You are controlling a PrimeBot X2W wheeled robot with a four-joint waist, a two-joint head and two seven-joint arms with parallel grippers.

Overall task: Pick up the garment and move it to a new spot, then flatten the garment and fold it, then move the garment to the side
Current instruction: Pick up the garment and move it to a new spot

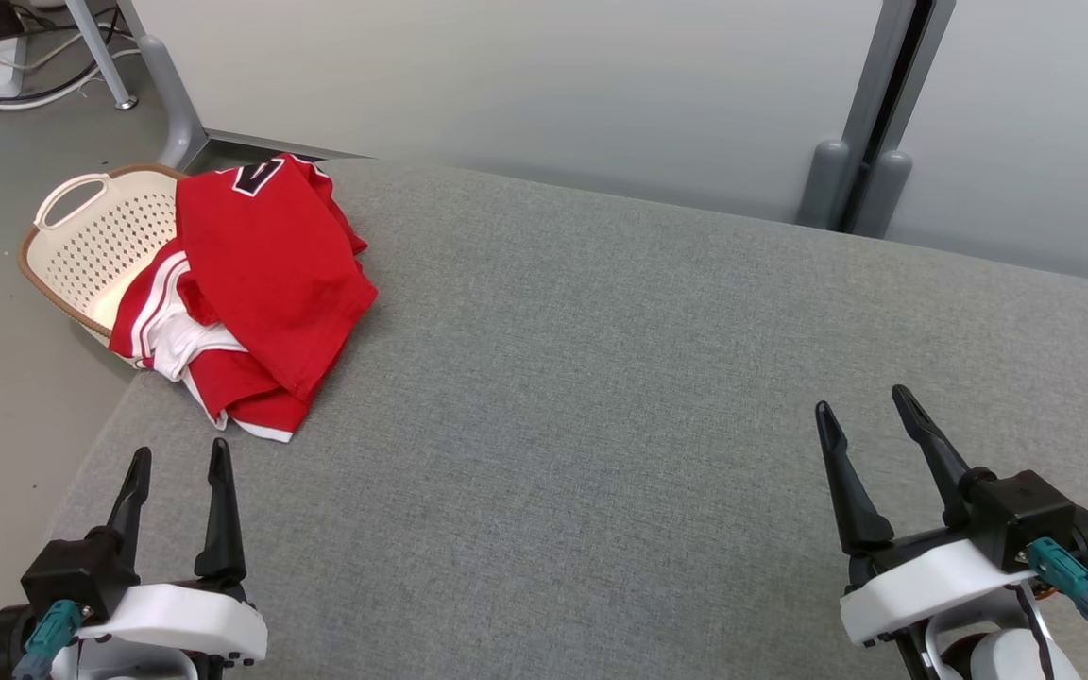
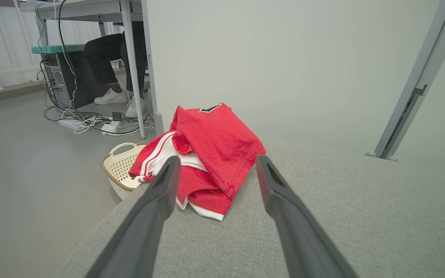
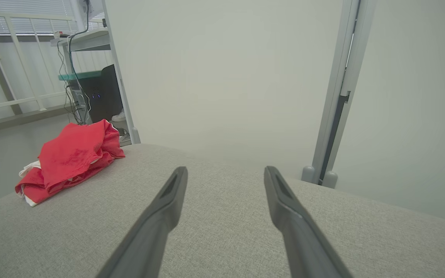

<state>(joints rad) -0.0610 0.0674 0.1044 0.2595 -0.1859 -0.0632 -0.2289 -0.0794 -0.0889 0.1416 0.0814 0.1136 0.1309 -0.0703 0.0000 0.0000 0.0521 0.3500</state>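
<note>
Left claw and right claw (both released) hover above grey cloth surface, pale partition behind.

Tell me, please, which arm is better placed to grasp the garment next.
Left, most likely. The left pincer stands open just short of the garment, which lies bunched at the table's left corner. The right pincer is open too, but it is far across the table.
</note>
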